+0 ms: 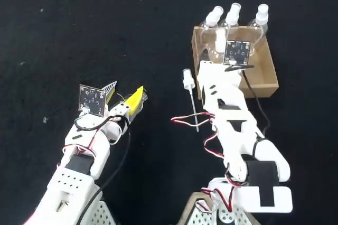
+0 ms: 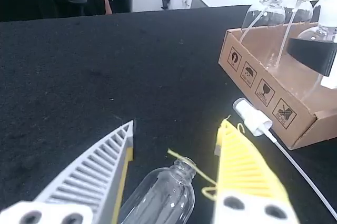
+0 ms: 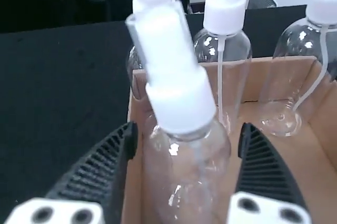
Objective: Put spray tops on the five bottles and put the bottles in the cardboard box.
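A clear bottle (image 2: 158, 197) with a bare neck lies between the grey and yellow fingers of my left gripper (image 2: 177, 125), which is open above the black table; in the high view that gripper (image 1: 127, 87) is left of centre. A loose spray top (image 1: 187, 80) with its long tube lies on the table beside the cardboard box (image 1: 269, 85). Three capped bottles (image 1: 232, 13) stand along the box's far side. My right gripper (image 3: 184, 129) is over the box, open, with its black fingers on either side of a fourth capped bottle (image 3: 184, 150) that leans in the box.
The cardboard box (image 2: 263, 90) stands close beside the loose spray top (image 2: 253, 119). The right arm's red and black wires (image 1: 190, 122) hang over the spray tube. Bare black table stretches left of and beyond the left gripper.
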Controlling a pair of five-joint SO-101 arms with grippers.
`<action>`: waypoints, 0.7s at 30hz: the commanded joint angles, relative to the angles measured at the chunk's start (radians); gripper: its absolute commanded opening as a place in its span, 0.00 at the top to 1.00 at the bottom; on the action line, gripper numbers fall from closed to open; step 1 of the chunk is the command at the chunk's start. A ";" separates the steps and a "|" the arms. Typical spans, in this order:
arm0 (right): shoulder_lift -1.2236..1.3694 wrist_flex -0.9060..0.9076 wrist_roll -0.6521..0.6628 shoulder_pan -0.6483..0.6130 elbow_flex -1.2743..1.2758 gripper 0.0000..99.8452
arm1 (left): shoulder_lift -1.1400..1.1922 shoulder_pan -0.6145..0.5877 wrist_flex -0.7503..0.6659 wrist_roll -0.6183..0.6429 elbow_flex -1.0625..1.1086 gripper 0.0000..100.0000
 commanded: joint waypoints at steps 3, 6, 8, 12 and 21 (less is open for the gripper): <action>-0.064 -0.021 0.006 -0.038 -0.007 0.73 | -0.009 0.007 -0.017 -0.011 -0.008 0.75; -0.068 -0.021 0.006 -0.048 -0.010 0.73 | -0.009 0.007 -0.017 -0.011 -0.008 0.75; -0.070 -0.021 0.006 -0.041 -0.013 0.73 | -0.009 0.007 -0.017 -0.011 -0.008 0.75; -0.104 -0.018 0.006 -0.040 -0.004 0.73 | -0.009 0.007 -0.017 -0.011 -0.008 0.75; -0.232 0.121 0.005 -0.048 0.005 0.73 | -0.011 0.007 -0.017 -0.011 -0.008 0.75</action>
